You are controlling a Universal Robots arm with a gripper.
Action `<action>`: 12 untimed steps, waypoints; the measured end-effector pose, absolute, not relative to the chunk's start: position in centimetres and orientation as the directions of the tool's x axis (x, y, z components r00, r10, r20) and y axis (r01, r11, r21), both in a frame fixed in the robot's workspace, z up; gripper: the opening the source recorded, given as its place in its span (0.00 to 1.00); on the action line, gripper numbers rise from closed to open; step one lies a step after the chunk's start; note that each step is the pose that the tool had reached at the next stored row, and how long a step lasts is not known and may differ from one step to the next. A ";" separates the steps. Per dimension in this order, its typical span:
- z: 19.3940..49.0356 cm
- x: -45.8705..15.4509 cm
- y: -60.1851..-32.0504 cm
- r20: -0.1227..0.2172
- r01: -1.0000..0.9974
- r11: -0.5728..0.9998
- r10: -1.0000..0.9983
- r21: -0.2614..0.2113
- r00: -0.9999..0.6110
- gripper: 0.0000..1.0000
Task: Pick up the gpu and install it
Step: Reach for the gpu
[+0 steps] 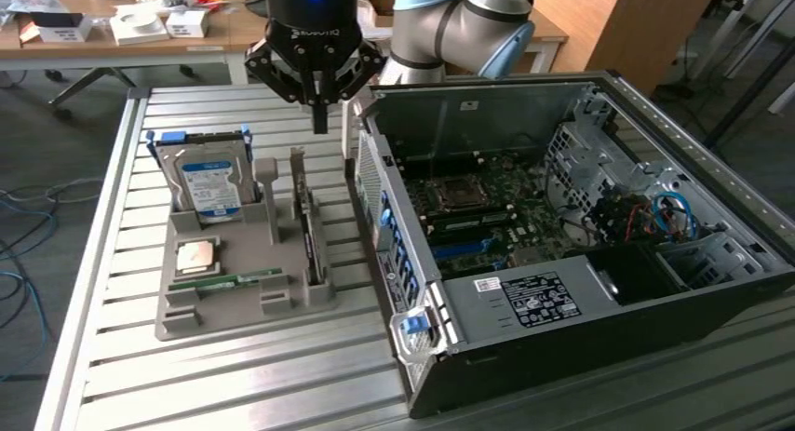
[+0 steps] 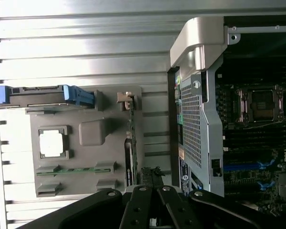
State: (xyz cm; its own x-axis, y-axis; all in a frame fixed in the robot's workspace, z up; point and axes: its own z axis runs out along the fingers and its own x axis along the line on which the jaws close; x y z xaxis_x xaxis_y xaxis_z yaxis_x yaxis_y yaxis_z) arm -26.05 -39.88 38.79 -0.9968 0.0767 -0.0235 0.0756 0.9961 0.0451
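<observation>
The gpu [image 1: 305, 228] stands on edge in a slot of the grey holder tray [image 1: 249, 312], its pale metal bracket [image 1: 298, 167] at the far end. Seen edge-on in the wrist view, the gpu [image 2: 129, 145] is a thin dark strip with the bracket [image 2: 126, 98] at one end. My gripper [image 1: 320, 126] hangs above the near end of the card, apart from it, close to the open computer case [image 1: 559, 291]. Its fingers are shut with nothing between them. The gripper [image 2: 151, 177] hovers over the card's near end in the wrist view.
The tray also carries a silver hard drive [image 1: 211, 184] with blue rails, a CPU [image 1: 196, 255] and a narrow green memory stick [image 1: 230, 281]. The case lies open on the slatted metal table [image 1: 249, 384], showing its motherboard [image 1: 497, 208]. A cluttered desk [image 1: 137, 31] stands behind.
</observation>
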 end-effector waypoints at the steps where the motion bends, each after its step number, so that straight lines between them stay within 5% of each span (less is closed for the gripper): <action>1: 38.8 -26.1 -39.9 -0.023 0.075 0.996 0.076 0.045 -0.997 0.11; 12: 38.8 -26.9 -39.9 -0.023 0.076 0.996 0.077 0.045 -0.997 0.11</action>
State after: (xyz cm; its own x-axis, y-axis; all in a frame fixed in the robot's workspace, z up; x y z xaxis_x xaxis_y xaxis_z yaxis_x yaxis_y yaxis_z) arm -26.86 -39.89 38.78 -0.9968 0.0766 -0.0234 0.0755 0.9961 0.0451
